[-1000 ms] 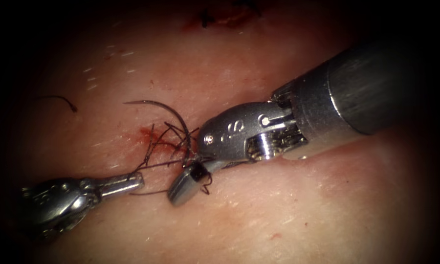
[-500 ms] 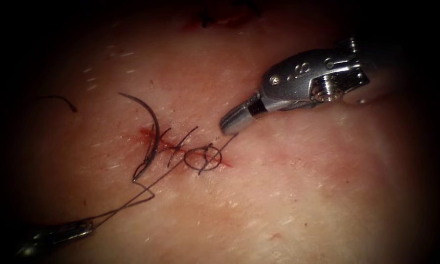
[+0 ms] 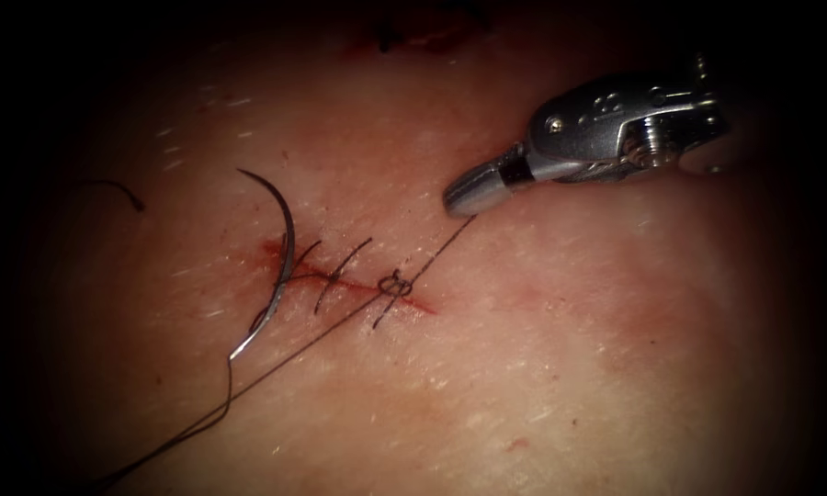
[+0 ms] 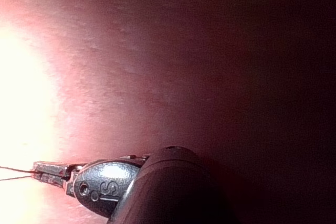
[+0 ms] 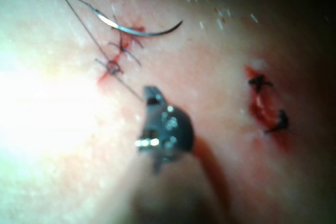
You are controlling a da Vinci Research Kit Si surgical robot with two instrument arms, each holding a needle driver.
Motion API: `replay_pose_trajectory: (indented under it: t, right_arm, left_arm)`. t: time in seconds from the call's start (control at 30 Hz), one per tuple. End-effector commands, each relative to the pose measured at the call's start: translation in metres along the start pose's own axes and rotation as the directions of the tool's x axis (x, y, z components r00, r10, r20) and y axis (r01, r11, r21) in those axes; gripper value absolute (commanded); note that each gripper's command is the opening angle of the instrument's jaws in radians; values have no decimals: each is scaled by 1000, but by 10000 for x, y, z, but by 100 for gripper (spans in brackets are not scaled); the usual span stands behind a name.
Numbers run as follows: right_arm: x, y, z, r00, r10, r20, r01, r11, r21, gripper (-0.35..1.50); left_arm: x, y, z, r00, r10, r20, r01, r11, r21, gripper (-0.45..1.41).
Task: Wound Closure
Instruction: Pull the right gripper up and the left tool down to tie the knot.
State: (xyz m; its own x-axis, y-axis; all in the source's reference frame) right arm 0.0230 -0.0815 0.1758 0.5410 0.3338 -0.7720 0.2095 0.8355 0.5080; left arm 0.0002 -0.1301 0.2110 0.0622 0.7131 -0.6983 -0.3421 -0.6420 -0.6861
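Note:
The short red cut crosses the tissue and carries dark stitches. A small knot sits near its right end. My right tool, up and right of the cut, is shut on the thread, which runs taut through the knot toward the lower left. The left tool is shut on the thread. The curved needle lies loose on the tissue over the cut's left end, held by neither tool. The right wrist view shows the right tool, the knot and the needle.
A second, stitched wound lies at the far edge, also seen as the second wound. A loose cut end of thread lies left of the needle. Red fluid stains the tissue around the cut.
The tools have drawn apart, the right up and right, the left out past the lower left. The open thread loop has closed down into a small knot.

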Motion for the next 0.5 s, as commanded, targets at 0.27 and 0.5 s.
replay_pose_trajectory:
  t: [0.27,0.5]
  right_arm:
    - [-3,4,11,1000,13,-15,-14,1000,-22,-35]
    - [-11,2,18,1000,7,-17,-7,1000,-30,-35]
  left_arm:
    - [2,61,-11,1000,-16,-3,16,1000,13,-45]
    - [5,92,-43,1000,-15,-3,15,1000,21,-45]
